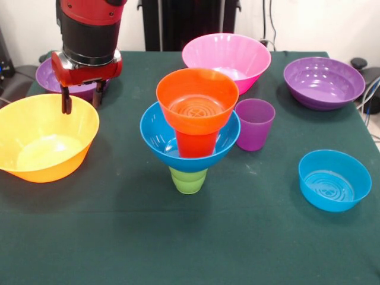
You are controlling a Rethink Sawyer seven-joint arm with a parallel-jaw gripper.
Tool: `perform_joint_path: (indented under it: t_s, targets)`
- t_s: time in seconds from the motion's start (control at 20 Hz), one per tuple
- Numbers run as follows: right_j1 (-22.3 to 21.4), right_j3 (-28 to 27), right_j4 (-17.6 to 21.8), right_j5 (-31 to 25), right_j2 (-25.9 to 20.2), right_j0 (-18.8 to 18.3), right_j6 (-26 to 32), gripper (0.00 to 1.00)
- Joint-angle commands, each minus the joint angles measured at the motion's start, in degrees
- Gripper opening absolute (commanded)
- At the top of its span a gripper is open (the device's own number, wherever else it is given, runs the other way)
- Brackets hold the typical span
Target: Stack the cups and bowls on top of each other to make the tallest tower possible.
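1. Front view: tower (191, 133) mid-table, green cup (189, 180) at bottom, blue bowl (159, 138), orange cup (196, 144), orange bowl (197, 98) on top.
2. Gripper (82, 97) at upper left over far rim of yellow bowl (44, 138), fingers (66, 102) apart, holding nothing.
3. Purple cup (255, 123) just right of tower; pink bowl (226, 57) behind; small blue bowl (334, 180) at right.

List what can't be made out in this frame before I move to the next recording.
- Front view: the purple bowl at back left is mostly hidden behind the hand.
- The orange cup shows only its side; the orange bowl covers its mouth.
- The green cup has its upper part hidden under the blue bowl.
- The yellow bowl is cut off by the left edge.
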State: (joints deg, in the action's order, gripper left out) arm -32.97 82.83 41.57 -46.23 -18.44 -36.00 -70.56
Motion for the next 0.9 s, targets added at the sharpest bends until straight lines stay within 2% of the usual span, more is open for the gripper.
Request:
perform_joint_path:
  t_s: [0.05,0.3,0.6,0.9]
  targets:
    - [3.7,0.2,1.2,2.9,-2.8,-0.4,3.8,1.00]
    - [2.7,-0.6,3.8,3.5,-0.6,1.3,1.8,1.00]
    - [5.6,-1.4,3.1,1.9,-0.9,0.6,2.9,1.00]
    - [6.0,-1.5,2.6,2.0,-1.2,0.5,2.8,1.00]
